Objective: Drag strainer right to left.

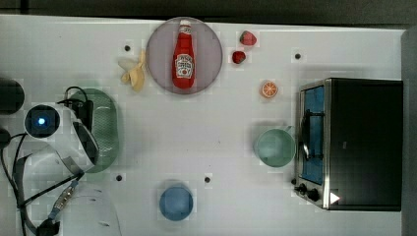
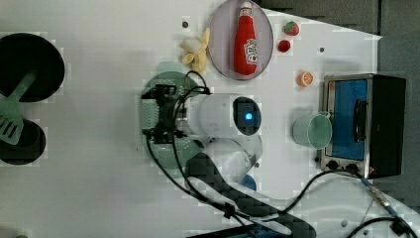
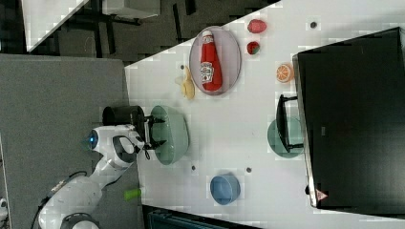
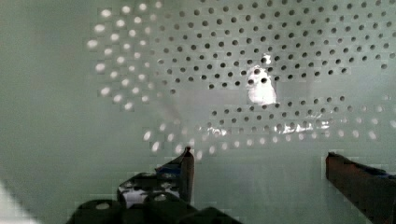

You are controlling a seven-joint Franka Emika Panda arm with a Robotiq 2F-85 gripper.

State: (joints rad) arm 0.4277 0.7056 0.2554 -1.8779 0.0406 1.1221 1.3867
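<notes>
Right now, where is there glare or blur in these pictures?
In the wrist view, a bright white glare spot sits on the strainer basin, and its holes blur toward the picture's edge; the open hand shows dark. In the top view, the mug casts a soft shadow on the table.

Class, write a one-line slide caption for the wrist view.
Open end effector poised inside the pale green perforated plastic strainer, its dotted basin close ahead.

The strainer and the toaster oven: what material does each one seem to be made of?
The strainer looks like pale green plastic, smooth with a slight sheen; its basin is evenly punched with small round holes. The toaster oven seems to be metal, with a dark top and a shiny silver frame around its door.
</notes>
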